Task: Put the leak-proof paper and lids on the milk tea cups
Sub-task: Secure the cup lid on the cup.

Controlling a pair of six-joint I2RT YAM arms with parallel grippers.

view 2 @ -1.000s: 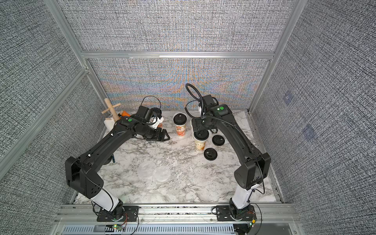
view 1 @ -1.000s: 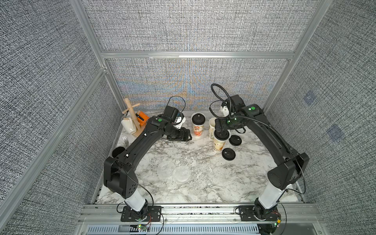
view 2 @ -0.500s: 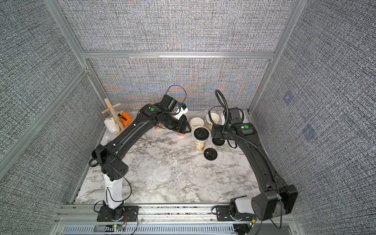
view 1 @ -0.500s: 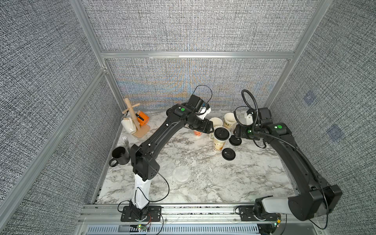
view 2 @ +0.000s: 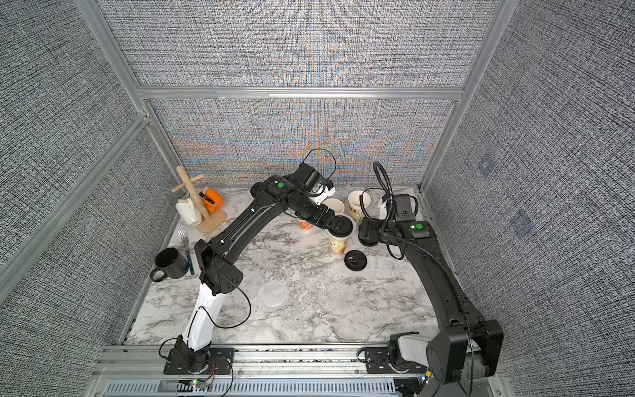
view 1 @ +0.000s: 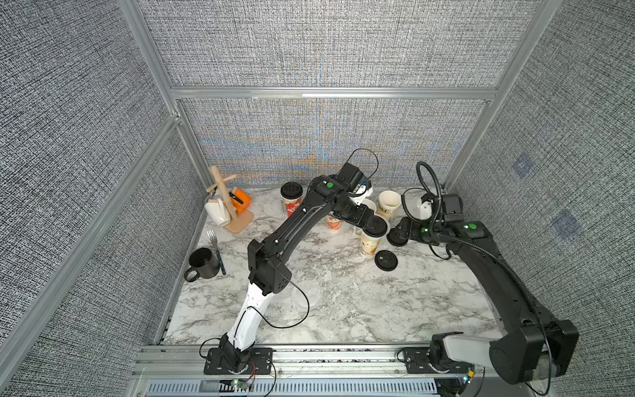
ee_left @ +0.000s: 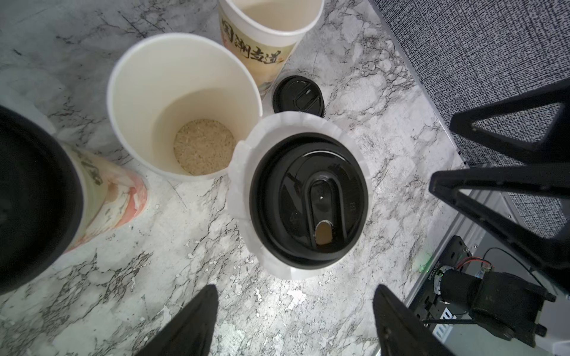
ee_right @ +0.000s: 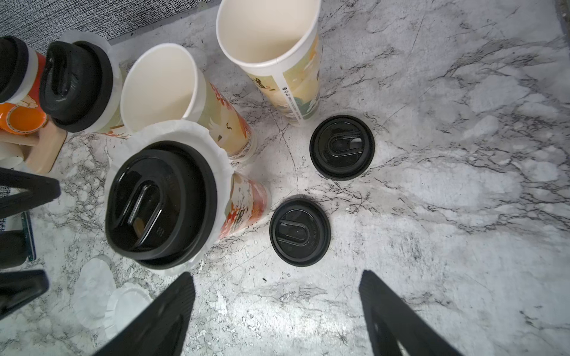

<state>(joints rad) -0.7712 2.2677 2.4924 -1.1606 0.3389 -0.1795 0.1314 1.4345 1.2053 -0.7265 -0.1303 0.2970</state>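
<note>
A milk tea cup [view 1: 370, 242] [ee_left: 296, 271] stands mid-table with leak-proof paper [ee_left: 243, 172] [ee_right: 216, 154] crimped under its black lid [ee_right: 159, 203]. My left gripper [ee_left: 295, 288] [view 1: 365, 220] hovers open just above and beside it, holding nothing. Two open cups [ee_right: 160, 89] [ee_right: 268, 34] stand behind it without paper. Two more lidded cups [ee_right: 77, 86] [view 1: 291, 194] stand further left. My right gripper [ee_right: 276, 274] [view 1: 399, 233] is open and empty above the table near two loose lids [ee_right: 300, 231] [ee_right: 341, 147]. Spare paper discs [view 1: 305, 292] [ee_right: 92, 286] lie on the front of the table.
A wooden mug tree [view 1: 230, 206] with an orange and a white mug stands at the back left. A black mug [view 1: 202, 263] and a fork [view 1: 214, 240] lie near the left wall. The right wall runs close behind my right arm.
My right gripper has left the lidded middle cup and drawn back to the right, over the loose lids. My left gripper has swung right, from the back-left cups to that lidded cup.
</note>
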